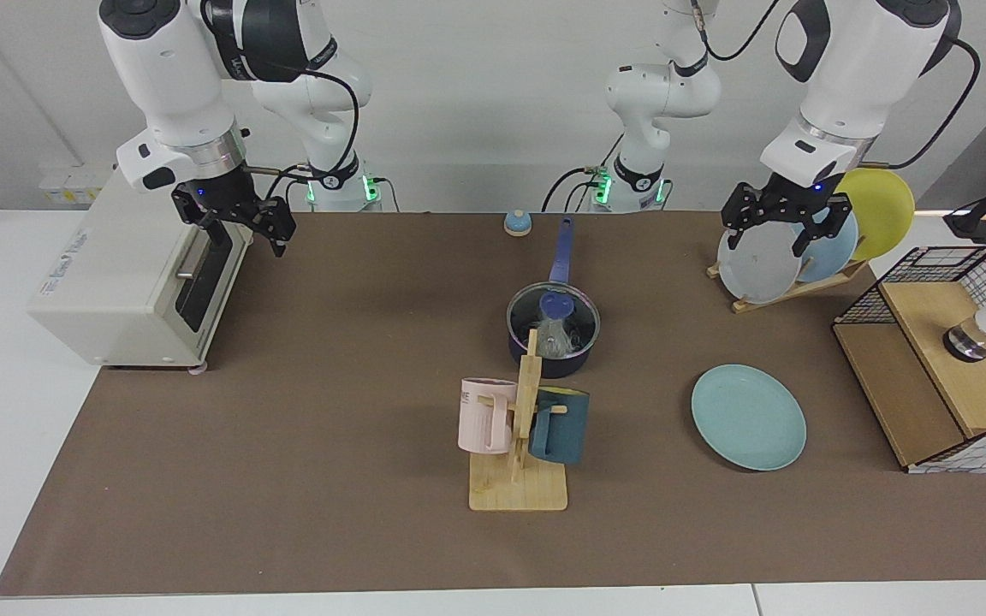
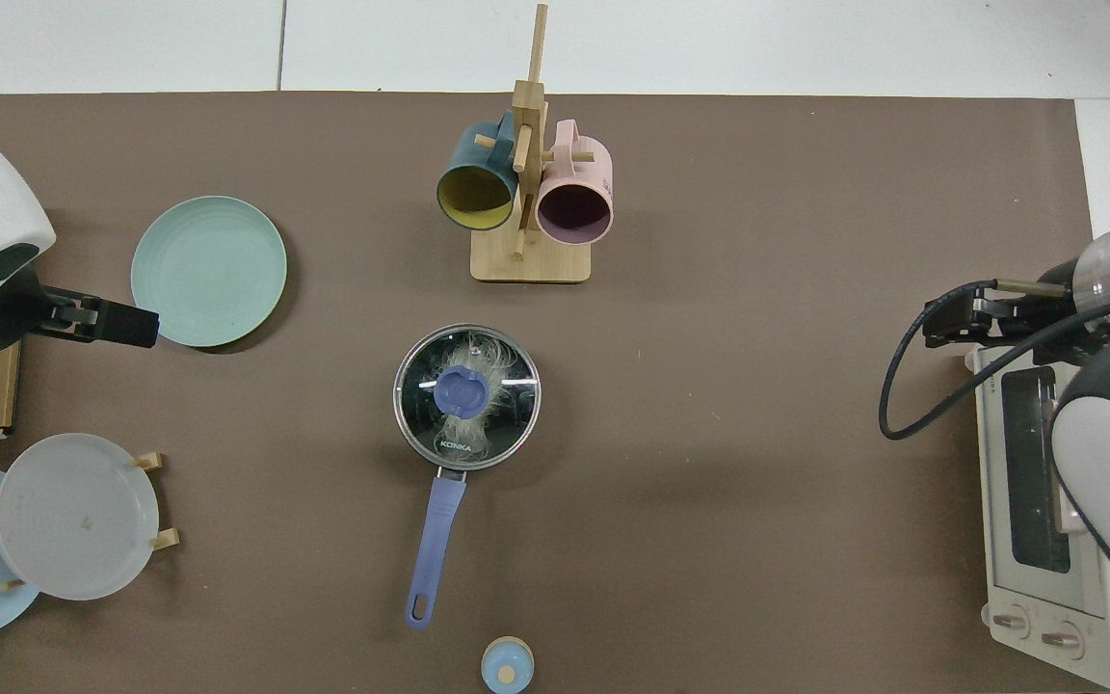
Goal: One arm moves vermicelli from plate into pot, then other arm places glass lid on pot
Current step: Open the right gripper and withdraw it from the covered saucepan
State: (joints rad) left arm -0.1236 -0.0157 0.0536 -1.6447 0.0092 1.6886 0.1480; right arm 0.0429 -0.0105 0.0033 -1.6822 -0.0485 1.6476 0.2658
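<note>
Vermicelli [image 2: 470, 386] sits inside the pot [image 1: 551, 357] under the glass lid [image 2: 466, 396]; the plate [image 1: 748, 417] is bare. My right gripper [image 1: 236, 221] hangs open by the toaster oven [image 1: 129, 265], my left gripper [image 1: 782, 224] open over the plate rack [image 1: 788, 289]. Bumping either is my only risk.

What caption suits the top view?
Glass lid covers the pot holding vermicelli; teal plate sits empty.

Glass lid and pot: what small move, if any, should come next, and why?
Probably none beyond parking both arms: the glass lid sits on the pot, vermicelli inside, teal plate bare. The right tool hangs open by the toaster oven, the left tool open by the plate rack.
</note>
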